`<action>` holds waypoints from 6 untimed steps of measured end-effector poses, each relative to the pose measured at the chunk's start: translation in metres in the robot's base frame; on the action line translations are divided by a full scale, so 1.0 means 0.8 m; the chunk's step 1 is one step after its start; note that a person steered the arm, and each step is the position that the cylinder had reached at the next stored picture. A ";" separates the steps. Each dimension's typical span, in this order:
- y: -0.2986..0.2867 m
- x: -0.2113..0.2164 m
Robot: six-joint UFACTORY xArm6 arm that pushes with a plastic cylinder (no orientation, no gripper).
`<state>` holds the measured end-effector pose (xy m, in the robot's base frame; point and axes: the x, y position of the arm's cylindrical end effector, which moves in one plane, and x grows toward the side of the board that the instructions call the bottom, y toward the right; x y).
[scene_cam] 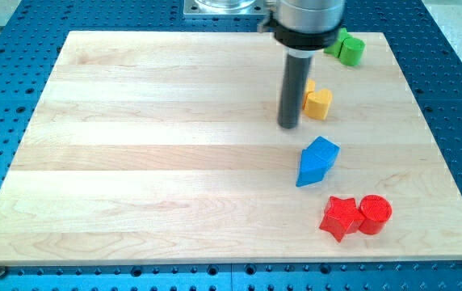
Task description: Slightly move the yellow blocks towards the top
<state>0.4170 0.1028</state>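
Observation:
A yellow heart-shaped block [319, 104] lies right of centre in the upper half of the wooden board [134, 162]. A second yellow block [309, 85] peeks out just above it, mostly hidden behind the rod, so its shape is unclear. My tip [288, 126] is on the board just left of and slightly below the yellow heart, close to it; whether they touch cannot be told.
A blue angular block [317, 160] lies below the tip to the right. A red star [341, 217] and a red cylinder [374, 214] sit together at the lower right. Two green blocks [349, 48] lie at the upper right, partly behind the arm.

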 end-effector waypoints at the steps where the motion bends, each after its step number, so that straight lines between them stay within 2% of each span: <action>1: 0.001 0.007; 2: 0.043 0.029; 4: 0.056 0.029; 5: 0.056 -0.005; 6: 0.056 -0.012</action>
